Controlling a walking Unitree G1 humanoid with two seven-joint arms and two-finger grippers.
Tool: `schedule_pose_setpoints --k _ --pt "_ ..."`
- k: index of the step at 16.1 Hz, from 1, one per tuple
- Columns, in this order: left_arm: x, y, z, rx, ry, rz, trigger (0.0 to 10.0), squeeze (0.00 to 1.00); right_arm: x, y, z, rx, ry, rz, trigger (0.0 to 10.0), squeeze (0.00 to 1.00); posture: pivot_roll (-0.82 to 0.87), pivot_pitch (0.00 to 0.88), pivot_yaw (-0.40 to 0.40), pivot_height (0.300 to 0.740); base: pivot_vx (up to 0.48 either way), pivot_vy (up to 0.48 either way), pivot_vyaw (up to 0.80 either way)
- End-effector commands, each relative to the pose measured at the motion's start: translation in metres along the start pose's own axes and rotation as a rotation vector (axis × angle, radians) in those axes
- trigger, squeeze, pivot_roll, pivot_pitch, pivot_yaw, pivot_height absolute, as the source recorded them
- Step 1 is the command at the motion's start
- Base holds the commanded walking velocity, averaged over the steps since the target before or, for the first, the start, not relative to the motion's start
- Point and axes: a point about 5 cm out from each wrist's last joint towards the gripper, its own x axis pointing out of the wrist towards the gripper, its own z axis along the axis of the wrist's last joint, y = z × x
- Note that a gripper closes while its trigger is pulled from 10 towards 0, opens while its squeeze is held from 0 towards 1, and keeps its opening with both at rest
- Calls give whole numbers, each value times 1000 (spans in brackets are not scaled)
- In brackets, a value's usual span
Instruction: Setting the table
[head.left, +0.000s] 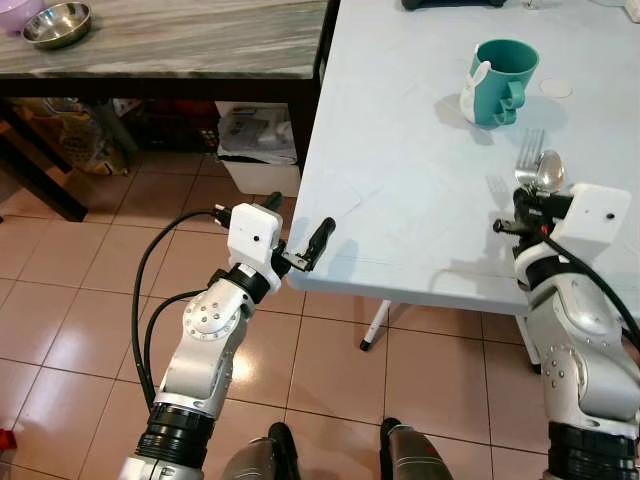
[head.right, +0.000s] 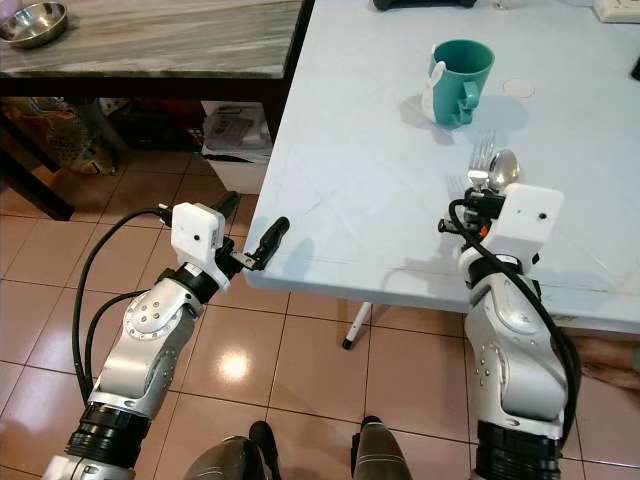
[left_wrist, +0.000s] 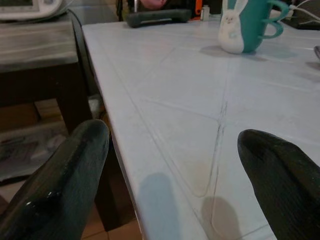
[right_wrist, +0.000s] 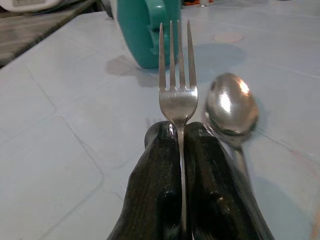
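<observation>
Fork held over the desk, beside the spoon

The right hand (right_wrist: 181, 150) pinches the fork (right_wrist: 177, 90), tines pointing toward the mug (head.left: 499, 82), parallel to the spoon (right_wrist: 231, 107) lying just beside it on the desk (head.left: 400, 180). The left hand (head.left: 300, 245) hovers open at the desk's corner.

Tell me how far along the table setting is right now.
Done: the teal mug stands on the white table and a spoon lies there. In hand: the right claw is shut on a fork, held beside the spoon. Left: setting the fork down. The left claw is open at the table's edge, holding nothing.
</observation>
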Motion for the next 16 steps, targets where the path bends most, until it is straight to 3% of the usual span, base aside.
schedule_pose_setpoints --k 1,8,16 --pt "0 2 -3 4 14 10 10000 0 -3 1 3 4 -22 -11 10000 0 -324 236 117 740 0 0 0" --pt "5 0 -4 -5 8 9 10000 0 -3 1 2 1 -34 -18 10000 0 -326 225 123 740 0 210 -451" --pt "6 0 -6 0 16 -2 10000 0 1 -2 3 -3 -50 -38 10000 0 -323 213 131 740 0 336 0"
